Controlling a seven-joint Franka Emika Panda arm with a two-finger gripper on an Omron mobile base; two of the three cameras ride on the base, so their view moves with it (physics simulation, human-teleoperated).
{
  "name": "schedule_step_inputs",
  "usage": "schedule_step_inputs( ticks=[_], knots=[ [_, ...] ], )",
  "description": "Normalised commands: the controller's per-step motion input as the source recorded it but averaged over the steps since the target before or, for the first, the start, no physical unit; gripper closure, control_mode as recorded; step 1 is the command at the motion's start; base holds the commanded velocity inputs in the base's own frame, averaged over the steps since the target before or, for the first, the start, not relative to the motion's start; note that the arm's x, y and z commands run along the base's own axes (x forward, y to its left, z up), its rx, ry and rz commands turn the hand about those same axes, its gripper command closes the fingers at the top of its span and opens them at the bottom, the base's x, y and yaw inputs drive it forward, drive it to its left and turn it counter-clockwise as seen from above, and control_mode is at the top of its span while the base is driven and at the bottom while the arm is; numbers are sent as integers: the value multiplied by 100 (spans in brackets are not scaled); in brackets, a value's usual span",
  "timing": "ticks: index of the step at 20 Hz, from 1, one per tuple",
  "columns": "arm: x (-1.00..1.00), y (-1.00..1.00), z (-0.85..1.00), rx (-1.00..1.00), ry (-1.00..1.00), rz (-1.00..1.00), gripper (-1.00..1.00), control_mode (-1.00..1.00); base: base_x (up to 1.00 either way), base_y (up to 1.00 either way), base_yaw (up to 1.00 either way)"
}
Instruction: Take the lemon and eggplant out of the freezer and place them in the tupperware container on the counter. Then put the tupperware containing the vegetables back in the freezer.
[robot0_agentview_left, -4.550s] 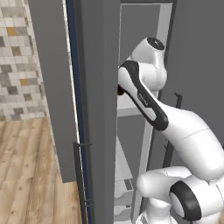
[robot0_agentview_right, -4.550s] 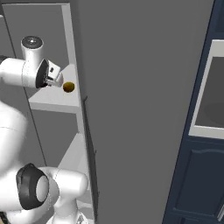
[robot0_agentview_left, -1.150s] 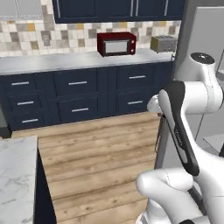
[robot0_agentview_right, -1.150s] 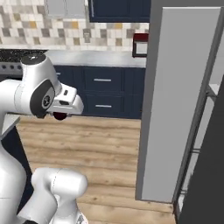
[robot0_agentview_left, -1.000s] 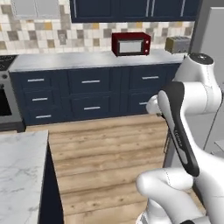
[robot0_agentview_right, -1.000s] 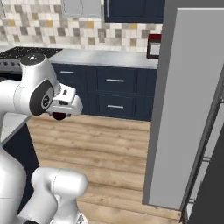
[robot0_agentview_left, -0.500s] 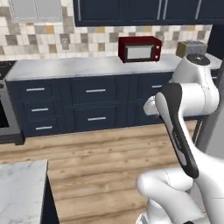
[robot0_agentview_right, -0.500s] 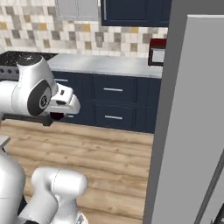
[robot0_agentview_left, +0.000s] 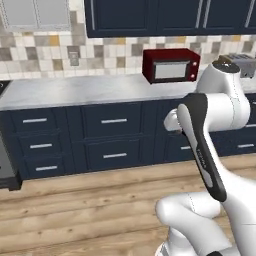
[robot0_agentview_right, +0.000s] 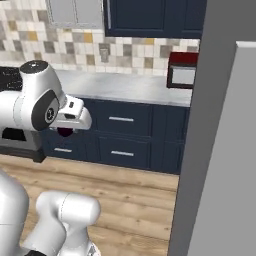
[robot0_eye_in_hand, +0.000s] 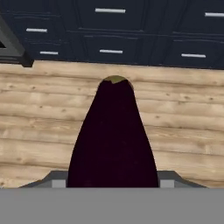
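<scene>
While the base faces the navy drawers (robot0_agentview_left: 114, 142) and wood floor (robot0_eye_in_hand: 39, 109), the gripper (robot0_agentview_right: 67, 131) carries the eggplant (robot0_eye_in_hand: 113, 140), jaws pinching it, stem end pointing out. Step in hand: ferrying eggplant from freezer (robot0_agentview_right: 220, 150) toward the counter. Next: find the tupperware, lower over it, release inside.

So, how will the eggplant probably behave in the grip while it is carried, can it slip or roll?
The eggplant looks smooth and tapers toward its stem end, so it could slide between the fingers. Its rounded body would probably roll if set down. It keeps its shape in the gripper, so it seems stiff.
</scene>
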Motion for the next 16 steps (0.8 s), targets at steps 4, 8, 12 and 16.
schedule_step_inputs(
  ticks=[4, 8, 12, 16],
  knots=[
    [0, 0, 0, 0, 0, 0, 100, 100, 100, 4, 0],
    [0, 0, 0, 0, 0, 0, 100, 100, 100, 3, 0],
    [0, 0, 0, 0, 0, 0, 100, 100, 99, 6, 13],
    [0, 0, 0, 0, 0, 0, 100, 100, 60, 7, 74]
  ],
)
